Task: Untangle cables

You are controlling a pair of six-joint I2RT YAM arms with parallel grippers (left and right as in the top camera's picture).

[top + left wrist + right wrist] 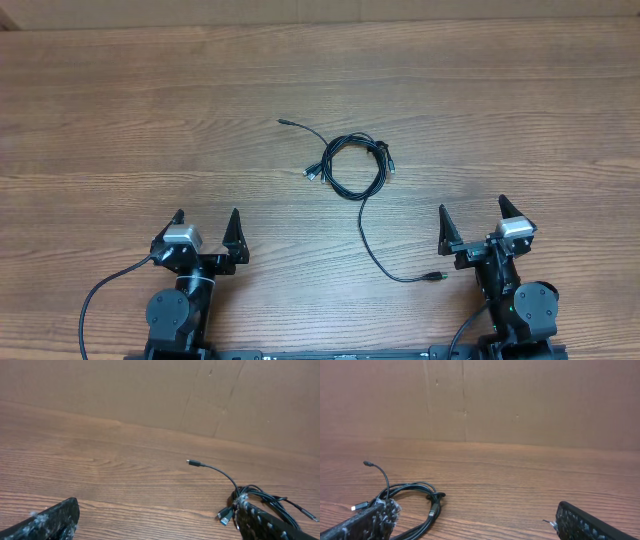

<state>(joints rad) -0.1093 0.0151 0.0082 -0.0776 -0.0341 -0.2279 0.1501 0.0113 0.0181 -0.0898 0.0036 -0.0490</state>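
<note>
While parked at the near edge of the tabletop point(120, 120): left hand point(206, 214), fingers spread wide, empty; right hand point(472, 204), likewise spread wide, empty. Outward from both: cables point(350, 165), thin and black, coiled in one loose overlapping ring at mid-tabletop, well apart from either hand, ahead of and between them, slightly toward the right side. From ring, trailing strand point(362, 228) running back toward right arm, long axis roughly front-to-back, its end plug point(434, 275) lying just beside that arm. Opposite, far plug point(284, 121) on short lead pointing away to far left. Nearer hand, by judgement: right, for the trailing end. No untangling yet evident.
</note>
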